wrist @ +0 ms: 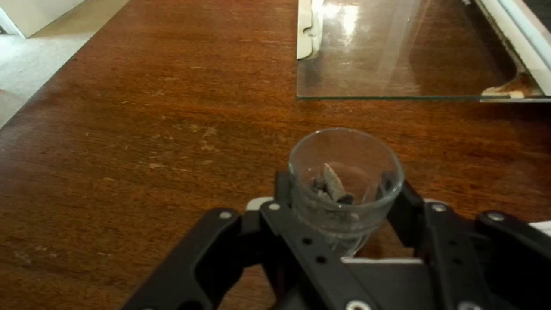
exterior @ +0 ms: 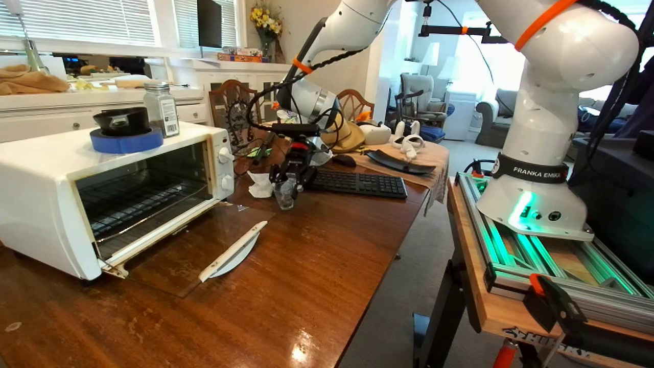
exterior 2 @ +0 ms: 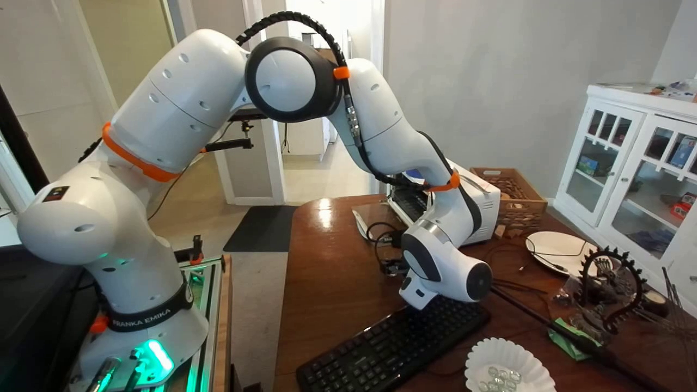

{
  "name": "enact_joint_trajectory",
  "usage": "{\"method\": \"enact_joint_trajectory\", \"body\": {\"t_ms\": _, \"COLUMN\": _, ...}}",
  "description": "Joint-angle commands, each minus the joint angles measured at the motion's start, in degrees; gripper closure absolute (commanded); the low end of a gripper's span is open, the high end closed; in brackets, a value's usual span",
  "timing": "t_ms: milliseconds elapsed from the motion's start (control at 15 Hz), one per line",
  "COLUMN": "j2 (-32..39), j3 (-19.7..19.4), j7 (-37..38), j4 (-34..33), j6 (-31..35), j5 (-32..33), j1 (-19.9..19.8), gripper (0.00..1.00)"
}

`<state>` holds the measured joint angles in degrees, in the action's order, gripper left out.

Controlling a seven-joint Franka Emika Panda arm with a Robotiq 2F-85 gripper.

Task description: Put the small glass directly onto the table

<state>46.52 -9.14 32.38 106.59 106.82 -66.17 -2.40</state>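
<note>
The small glass is a short clear tumbler with a pale pointed piece and dark bits inside. My gripper has a black finger on each side of it, both against its wall near the rim, and is shut on it. The glass stands about upright, its rim tipped slightly toward the wrist camera. In an exterior view the glass shows below the gripper, low over the dark reddish-brown table. I cannot tell whether its base touches the wood. In an exterior view the gripper is partly hidden and the glass is hidden.
A white toaster oven stands with its glass door folded down beside the glass. Crumpled white paper and a black keyboard lie close by. A fluted white bowl and a white plate are also on the table.
</note>
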Motion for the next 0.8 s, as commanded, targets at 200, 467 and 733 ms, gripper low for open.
{"method": "enact_joint_trajectory", "body": {"t_ms": 200, "j2": -0.97, "j3": 1.47, "j7": -4.24, "j4": 1.90, "j6": 1.29, "j5": -1.04, "j1": -0.96, "gripper": 0.69}}
{"method": "enact_joint_trajectory", "body": {"t_ms": 467, "j2": -0.96, "j3": 1.63, "j7": -5.48, "j4": 1.90, "j6": 1.15, "j5": -1.30, "j1": -1.19, "gripper": 0.69}}
{"method": "enact_joint_trajectory", "body": {"t_ms": 733, "j2": -0.78, "j3": 2.27, "j7": -7.89, "j4": 1.90, "j6": 0.97, "j5": -2.42, "j1": -1.90, "gripper": 0.69}}
